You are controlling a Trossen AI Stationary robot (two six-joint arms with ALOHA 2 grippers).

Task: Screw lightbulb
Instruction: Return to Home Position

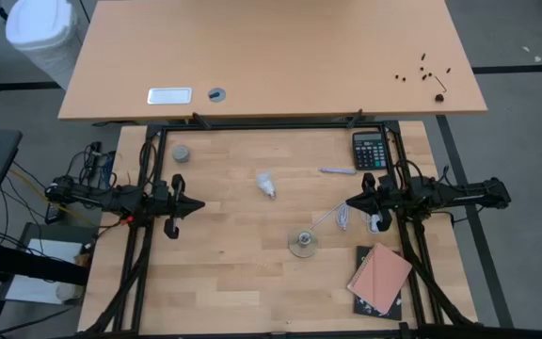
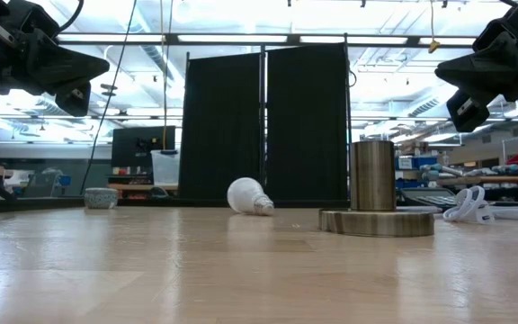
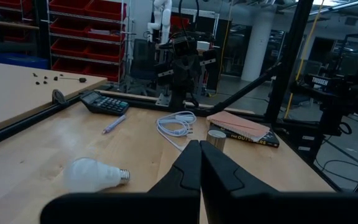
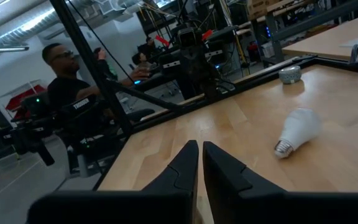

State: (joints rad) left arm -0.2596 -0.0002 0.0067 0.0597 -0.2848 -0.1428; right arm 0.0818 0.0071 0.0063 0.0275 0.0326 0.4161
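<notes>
The lightbulb (image 1: 267, 184) lies on its side on the bare wood of the table (image 1: 224, 282), about midway between the two arms and held by neither. Its grey screw end points roughly toward the lamp (image 1: 301, 244), which stands upright well apart from it, nearer the right arm, with a white cord (image 1: 342, 217) coiled beside it. The left gripper (image 1: 201, 204) hangs above the table's left side, its fingers (image 3: 188, 165) pressed together on nothing. The right gripper (image 1: 348, 201) hangs opposite on the right side, above the cord, its fingers (image 4: 185, 163) likewise closed and empty. A small grey cap (image 1: 181, 153) sits near the far left corner, a calculator (image 1: 369, 149) at the far right.
</notes>
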